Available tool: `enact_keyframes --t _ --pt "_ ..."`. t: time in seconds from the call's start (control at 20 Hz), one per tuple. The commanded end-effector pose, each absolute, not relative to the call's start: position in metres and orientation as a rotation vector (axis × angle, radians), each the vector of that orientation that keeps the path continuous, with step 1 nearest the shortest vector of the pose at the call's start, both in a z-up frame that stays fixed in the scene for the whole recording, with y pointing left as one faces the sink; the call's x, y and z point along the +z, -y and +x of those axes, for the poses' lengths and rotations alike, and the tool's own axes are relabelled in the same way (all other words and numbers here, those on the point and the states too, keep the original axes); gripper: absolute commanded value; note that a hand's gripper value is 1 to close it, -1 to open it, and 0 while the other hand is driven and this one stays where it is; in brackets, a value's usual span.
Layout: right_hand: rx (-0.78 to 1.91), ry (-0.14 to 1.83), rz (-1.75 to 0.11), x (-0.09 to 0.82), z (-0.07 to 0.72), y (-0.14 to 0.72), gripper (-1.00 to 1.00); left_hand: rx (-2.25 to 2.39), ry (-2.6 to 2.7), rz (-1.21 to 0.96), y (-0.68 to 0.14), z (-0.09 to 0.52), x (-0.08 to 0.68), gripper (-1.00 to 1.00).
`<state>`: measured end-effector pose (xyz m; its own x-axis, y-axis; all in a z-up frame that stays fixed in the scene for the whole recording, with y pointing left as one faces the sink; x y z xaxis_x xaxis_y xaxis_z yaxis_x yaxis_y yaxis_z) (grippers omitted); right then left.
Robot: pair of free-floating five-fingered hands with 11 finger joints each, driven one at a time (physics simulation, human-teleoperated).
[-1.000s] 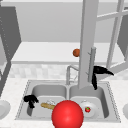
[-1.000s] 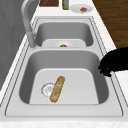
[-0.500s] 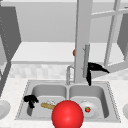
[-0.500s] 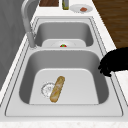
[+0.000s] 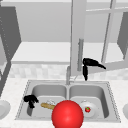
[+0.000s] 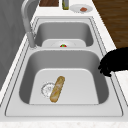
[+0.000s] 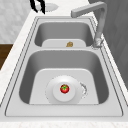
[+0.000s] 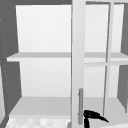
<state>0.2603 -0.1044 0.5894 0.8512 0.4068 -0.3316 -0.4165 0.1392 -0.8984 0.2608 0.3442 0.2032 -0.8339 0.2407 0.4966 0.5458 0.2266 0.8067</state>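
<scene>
Right hand, fingers curled downward, just beside cabinet door handle, not yet gripping; door ajar. Left hand idle, curled, over left basin near baguette.

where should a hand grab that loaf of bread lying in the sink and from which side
Probably around the middle of the bread, coming straight down from above. It lies flat on the floor of the left basin, one side along the edge of the drain, so its long sides are free for fingers. The left hand is nearest.
</scene>
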Motion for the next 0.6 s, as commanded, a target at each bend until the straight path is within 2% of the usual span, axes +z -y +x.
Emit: enact_keyframes --t 0.0,0.55 --pt "0.580 0.015 -1.290 0.582 0.291 0.097 -1.00 -1.644 2.236 -0.739 -0.344 0.261 0.203 0.00" --pt "0.516 -0.115 -1.361 0.554 0.358 0.079 -1.00 -1.644 2.236 -0.739 -0.344 0.261 0.203 0.00"
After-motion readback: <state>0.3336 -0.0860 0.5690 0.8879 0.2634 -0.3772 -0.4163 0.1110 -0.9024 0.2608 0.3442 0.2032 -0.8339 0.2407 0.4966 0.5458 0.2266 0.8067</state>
